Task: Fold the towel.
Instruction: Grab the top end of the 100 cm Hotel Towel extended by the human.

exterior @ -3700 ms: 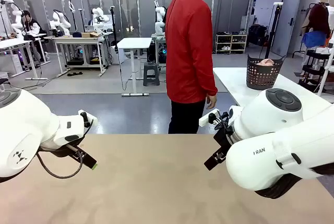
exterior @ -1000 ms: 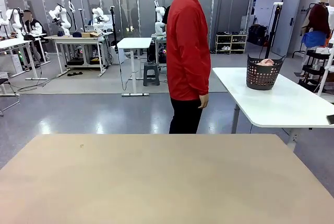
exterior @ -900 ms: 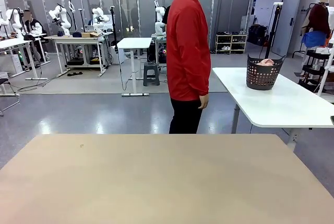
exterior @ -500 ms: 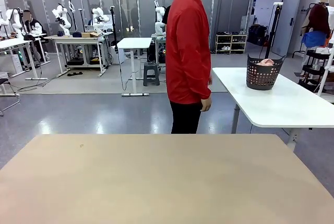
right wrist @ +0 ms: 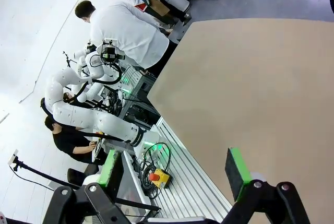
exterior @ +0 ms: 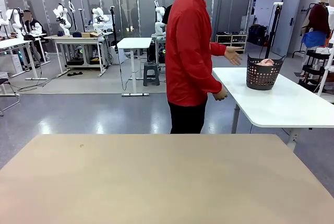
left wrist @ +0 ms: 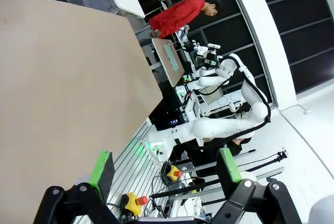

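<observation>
Front view: towel (exterior: 265, 62) bunched in basket (exterior: 260, 79), axis unclear; left gripper (left wrist: 165, 166), right gripper (right wrist: 174, 167) open.

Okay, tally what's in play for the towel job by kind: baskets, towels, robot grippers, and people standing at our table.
Baskets: 1, the dark basket on the white table.
Towels: 1, the pink towel bunched in that basket.
Grippers: 2, the left gripper and the right gripper, both open, empty.
People: 1, the person in red across the tan table.
Total: 5
</observation>
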Action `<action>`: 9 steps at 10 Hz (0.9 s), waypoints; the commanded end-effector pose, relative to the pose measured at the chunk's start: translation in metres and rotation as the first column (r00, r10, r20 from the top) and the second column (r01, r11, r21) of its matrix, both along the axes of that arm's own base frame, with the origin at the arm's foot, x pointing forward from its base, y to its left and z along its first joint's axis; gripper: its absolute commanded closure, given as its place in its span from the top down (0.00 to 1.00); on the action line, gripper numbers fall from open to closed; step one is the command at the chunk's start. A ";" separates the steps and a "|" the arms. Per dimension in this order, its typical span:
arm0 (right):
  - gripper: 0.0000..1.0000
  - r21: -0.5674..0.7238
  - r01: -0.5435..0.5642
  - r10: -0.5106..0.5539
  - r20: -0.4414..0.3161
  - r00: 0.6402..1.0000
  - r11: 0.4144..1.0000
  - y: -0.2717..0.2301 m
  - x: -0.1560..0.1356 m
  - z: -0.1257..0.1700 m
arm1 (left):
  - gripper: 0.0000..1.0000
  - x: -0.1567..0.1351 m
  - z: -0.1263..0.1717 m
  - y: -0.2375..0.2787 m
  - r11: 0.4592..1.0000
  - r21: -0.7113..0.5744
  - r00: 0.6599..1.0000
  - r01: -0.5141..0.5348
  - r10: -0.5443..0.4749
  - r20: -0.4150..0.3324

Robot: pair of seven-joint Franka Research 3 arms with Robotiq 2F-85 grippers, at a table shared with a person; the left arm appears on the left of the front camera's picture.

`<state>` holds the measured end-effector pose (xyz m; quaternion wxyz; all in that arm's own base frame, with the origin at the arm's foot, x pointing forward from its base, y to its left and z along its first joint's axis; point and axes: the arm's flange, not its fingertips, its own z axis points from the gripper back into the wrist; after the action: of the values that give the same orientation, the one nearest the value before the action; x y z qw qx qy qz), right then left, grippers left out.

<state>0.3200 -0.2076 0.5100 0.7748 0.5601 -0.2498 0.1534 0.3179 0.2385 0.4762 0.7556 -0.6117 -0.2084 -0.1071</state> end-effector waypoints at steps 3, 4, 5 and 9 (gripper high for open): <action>1.00 0.016 0.001 -0.001 0.022 1.000 1.000 0.000 -0.001 0.001 | 1.00 -0.003 0.002 0.001 1.000 -0.008 1.000 0.011 -0.011 0.017; 1.00 0.016 0.001 -0.001 0.022 1.000 1.000 0.000 -0.001 0.001 | 1.00 -0.003 0.002 0.001 1.000 -0.008 1.000 0.011 -0.011 0.017; 1.00 0.016 0.001 -0.001 0.022 1.000 1.000 0.000 -0.001 0.001 | 1.00 -0.003 0.002 0.001 1.000 -0.008 1.000 0.011 -0.011 0.017; 1.00 0.016 0.001 -0.001 0.022 1.000 1.000 0.000 -0.001 0.001 | 1.00 -0.003 0.002 0.001 1.000 -0.008 1.000 0.011 -0.011 0.017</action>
<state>0.3194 -0.2082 0.5107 0.7745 0.5602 -0.2514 0.1522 0.3170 0.2395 0.4763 0.7560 -0.6111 -0.2093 -0.1058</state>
